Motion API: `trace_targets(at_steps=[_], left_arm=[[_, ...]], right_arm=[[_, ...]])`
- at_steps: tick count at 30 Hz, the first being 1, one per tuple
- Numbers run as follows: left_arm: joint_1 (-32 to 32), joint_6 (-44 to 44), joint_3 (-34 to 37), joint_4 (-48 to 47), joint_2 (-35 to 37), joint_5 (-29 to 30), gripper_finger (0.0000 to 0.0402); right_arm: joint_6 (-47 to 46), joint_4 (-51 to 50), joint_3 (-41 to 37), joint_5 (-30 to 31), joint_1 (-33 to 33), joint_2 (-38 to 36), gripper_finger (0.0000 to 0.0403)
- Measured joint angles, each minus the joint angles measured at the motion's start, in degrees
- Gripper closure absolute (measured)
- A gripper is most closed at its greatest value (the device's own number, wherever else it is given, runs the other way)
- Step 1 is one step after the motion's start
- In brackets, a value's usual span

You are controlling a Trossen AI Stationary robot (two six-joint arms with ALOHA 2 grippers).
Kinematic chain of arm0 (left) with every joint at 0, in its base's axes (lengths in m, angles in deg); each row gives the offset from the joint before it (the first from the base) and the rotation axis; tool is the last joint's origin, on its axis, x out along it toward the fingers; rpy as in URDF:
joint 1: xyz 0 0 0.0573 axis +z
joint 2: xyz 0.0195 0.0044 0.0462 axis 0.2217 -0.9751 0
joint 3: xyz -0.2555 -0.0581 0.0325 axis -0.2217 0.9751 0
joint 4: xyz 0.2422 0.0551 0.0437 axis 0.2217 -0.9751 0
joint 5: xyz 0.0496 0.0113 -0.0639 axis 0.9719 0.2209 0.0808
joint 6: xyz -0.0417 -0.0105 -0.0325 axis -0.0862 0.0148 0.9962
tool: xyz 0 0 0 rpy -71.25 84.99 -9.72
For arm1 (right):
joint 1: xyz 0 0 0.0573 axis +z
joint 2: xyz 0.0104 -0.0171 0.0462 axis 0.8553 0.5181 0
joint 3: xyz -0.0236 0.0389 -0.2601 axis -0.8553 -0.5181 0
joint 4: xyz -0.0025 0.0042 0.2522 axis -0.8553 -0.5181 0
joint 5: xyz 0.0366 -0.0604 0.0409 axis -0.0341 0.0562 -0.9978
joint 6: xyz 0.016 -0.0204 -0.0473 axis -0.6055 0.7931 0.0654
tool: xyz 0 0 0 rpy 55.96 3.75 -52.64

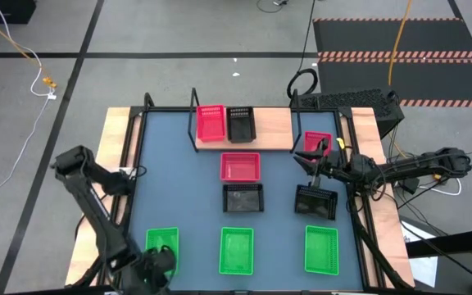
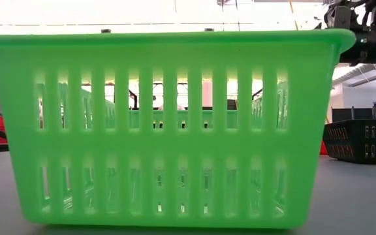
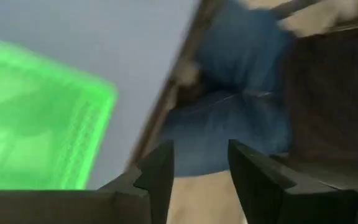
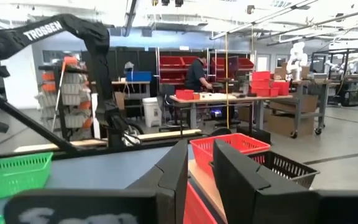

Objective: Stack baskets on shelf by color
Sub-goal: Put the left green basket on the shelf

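Hovering at the desk's near-left corner, the left tool [image 3: 197,180] stood partly open, gripping nothing, beside a green basket [image 1: 162,248]. The right tool [image 1: 316,161] held nothing off the shelf's [image 1: 273,129] right end.

A grey floor [image 1: 179,33] with dark seams surrounds the desk [image 1: 179,176], and a black mat [image 1: 400,37] edged in red-and-white stripes lies at the far right. Yellow and white cables [image 1: 23,61] trail at the far left. Beyond, a workshop holds a bench [image 4: 241,102] with red bins [image 4: 269,81], shelving [image 4: 185,65], a person [image 4: 197,73] and bright ceiling lights [image 4: 166,3].
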Motion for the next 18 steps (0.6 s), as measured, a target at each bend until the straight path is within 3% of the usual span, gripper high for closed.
trace_targets(at_steps=[4, 12, 18], left_arm=[[-0.38, 1.9, 0.0, -0.89, -1.33, -5.98, 0.0306], [1.45, -6.19, 0.0, -5.13, -1.3, -5.66, 0.0388], [1.46, -7.28, 0.04, -6.79, -1.3, -5.66, 0.0385]], right_arm=[[0.42, 0.37, 0.0, -0.01, 0.0, 0.0, 0.0332], [0.17, -1.05, 0.0, -0.02, 0.0, 0.0, 0.0332], [-1.32, -1.66, 0.0, -0.02, 0.0, -0.02, 0.0332]])
